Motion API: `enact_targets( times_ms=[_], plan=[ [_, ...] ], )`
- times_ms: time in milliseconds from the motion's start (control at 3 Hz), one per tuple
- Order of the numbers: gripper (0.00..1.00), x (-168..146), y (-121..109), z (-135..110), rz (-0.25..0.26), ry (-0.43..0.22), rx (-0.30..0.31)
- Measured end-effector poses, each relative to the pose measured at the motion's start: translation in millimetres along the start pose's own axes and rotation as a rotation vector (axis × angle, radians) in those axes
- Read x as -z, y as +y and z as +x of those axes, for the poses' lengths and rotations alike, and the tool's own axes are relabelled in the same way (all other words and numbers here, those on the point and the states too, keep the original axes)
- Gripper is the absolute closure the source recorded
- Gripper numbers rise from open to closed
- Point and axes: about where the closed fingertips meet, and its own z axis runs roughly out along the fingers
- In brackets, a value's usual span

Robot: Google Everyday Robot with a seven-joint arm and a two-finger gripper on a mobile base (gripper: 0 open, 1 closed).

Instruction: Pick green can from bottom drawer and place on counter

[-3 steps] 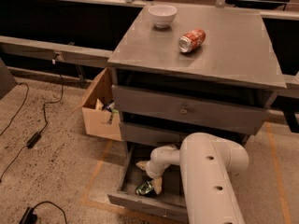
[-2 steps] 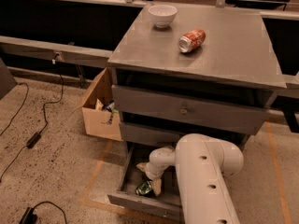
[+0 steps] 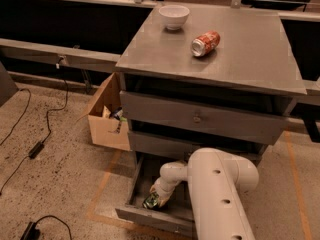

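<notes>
The green can (image 3: 149,201) lies in the open bottom drawer (image 3: 150,218), near its front left. My gripper (image 3: 159,195) reaches down into the drawer from my white arm and is right at the can, on its right side, touching or nearly touching it. My arm hides the drawer's right half. The counter (image 3: 250,59) is the grey metal top of the cabinet above.
On the counter lie a red-orange soda can (image 3: 205,43) on its side and a white bowl (image 3: 174,16) at the back. The two upper drawers (image 3: 200,119) are shut. An open cardboard box (image 3: 107,119) stands left of the cabinet. Cables (image 3: 35,149) run across the floor.
My arm's large white link has shifted a little to the left. The gripper stays down in the drawer at the green can, which has barely moved.
</notes>
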Motion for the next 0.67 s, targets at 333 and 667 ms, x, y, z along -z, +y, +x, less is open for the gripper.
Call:
enact_targets(
  times_ms=[333,667],
  plan=[
    [0.73,-1.7,3.6,-3.8,-0.010,-0.067,0.025],
    [0.96,43.1,2.0,27.7,0.057,-0.021,0.024]
  ],
)
